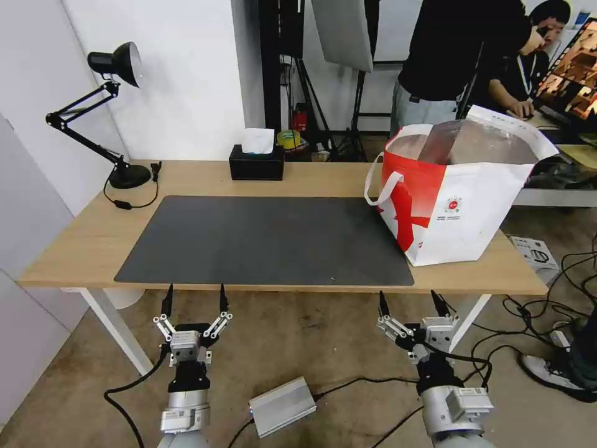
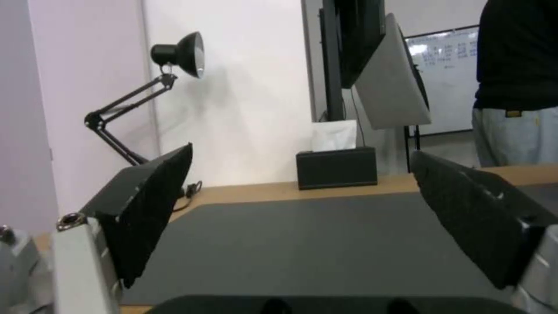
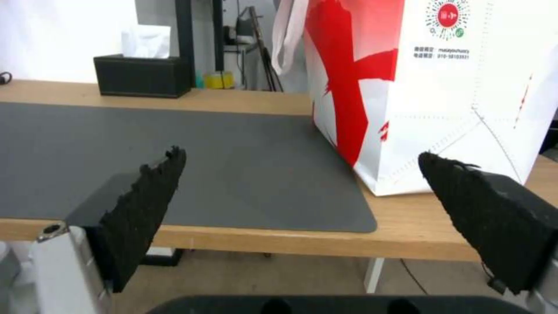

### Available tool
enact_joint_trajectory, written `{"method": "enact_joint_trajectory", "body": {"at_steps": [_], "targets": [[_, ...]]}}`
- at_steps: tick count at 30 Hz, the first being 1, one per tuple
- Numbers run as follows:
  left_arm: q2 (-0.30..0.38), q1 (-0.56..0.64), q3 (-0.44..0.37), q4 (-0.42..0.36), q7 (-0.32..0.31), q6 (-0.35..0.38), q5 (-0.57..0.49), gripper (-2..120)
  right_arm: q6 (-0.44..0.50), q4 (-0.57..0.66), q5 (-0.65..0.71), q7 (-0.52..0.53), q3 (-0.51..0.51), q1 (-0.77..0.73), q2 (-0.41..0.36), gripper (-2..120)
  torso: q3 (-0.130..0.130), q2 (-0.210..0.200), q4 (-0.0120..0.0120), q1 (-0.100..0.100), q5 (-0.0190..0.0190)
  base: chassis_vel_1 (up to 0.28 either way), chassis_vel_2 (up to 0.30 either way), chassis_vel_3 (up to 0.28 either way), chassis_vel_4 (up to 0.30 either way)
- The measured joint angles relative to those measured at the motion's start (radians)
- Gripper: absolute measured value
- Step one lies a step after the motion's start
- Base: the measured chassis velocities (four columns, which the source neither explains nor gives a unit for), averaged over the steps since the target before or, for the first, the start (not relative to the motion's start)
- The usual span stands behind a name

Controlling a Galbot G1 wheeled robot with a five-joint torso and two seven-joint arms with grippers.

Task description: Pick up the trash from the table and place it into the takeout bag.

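Note:
The takeout bag [image 1: 457, 193] stands upright on the right end of the table [image 1: 186, 177], red and white with white handles and foil lining; its side [image 3: 430, 87] fills much of the right wrist view. The trash is out of view. My left gripper [image 1: 194, 297] is open, held in front of the table's near edge below the dark mat [image 1: 267, 239], fingers [image 2: 145, 209] empty. My right gripper [image 1: 411, 302] is open too, below the near edge in front of the bag, with nothing between its fingers [image 3: 139, 205].
A black tissue box [image 1: 256, 163] sits at the table's back middle and a black desk lamp [image 1: 118, 112] at the back left. On the floor lie a silver box [image 1: 283, 404] and cables [image 1: 541, 323]. People stand behind the bag.

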Motion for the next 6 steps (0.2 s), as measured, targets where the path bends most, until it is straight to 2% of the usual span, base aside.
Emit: {"method": "enact_joint_trajectory", "body": {"at_steps": [6], "targets": [[-0.008, 0.012, -0.002, 0.007, -0.001, -0.012, 0.023, 100, 0.0, 0.0, 0.0, 0.0, 0.0, 0.0, 0.0, 100, 0.0, 0.0, 0.0, 0.0, 0.0, 0.0, 0.0, 0.0, 0.0]]}}
